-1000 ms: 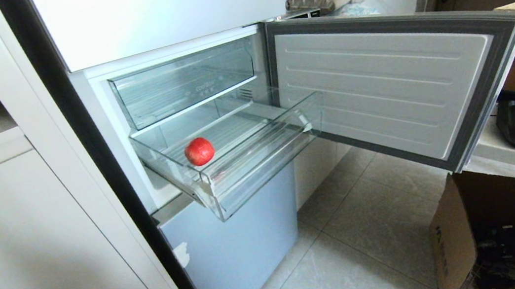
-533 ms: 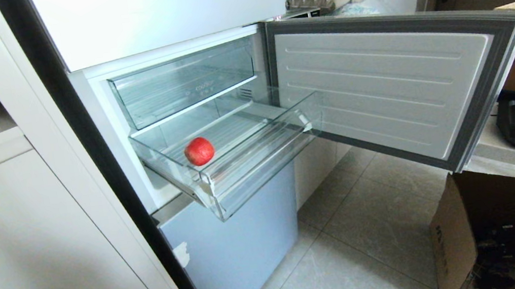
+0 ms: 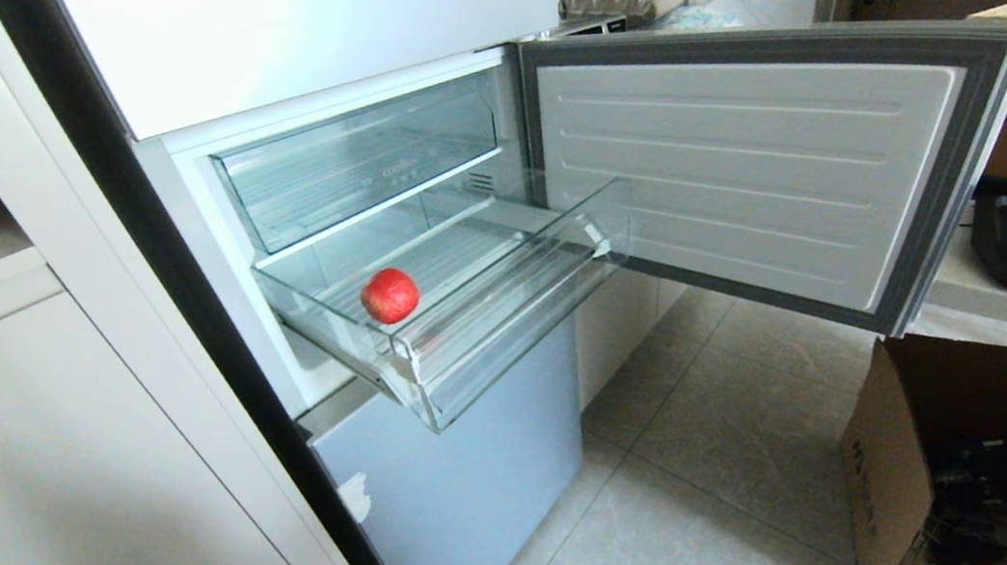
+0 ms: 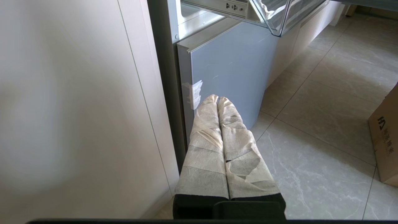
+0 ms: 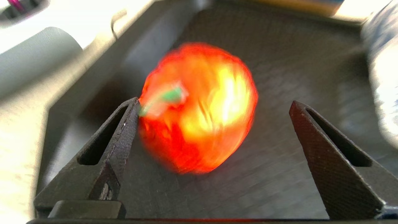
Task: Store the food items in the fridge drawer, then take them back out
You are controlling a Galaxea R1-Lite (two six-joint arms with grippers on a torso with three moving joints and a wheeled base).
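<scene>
Right wrist view, right tool point(image 5: 214, 105) spread around orange-red piece point(image 5: 199, 109), dark tray point(image 5: 279, 62).

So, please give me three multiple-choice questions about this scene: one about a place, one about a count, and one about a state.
1. Where does the red food item lie?
A. in the pulled-out shallow fridge drawer
B. on the floor
C. in the cardboard box

2. How many food items are visible?
A. one
B. two
C. four

3. How is the right gripper?
A. shut on the orange-red food item
B. open around the orange-red food item
C. shut and empty

Answers:
1 A: it rests inside the clear drawer, near the front.
2 B: one in the drawer, one on the dark tray.
3 B: its fingers stand wide on either side of the item, not closed on it.
</scene>
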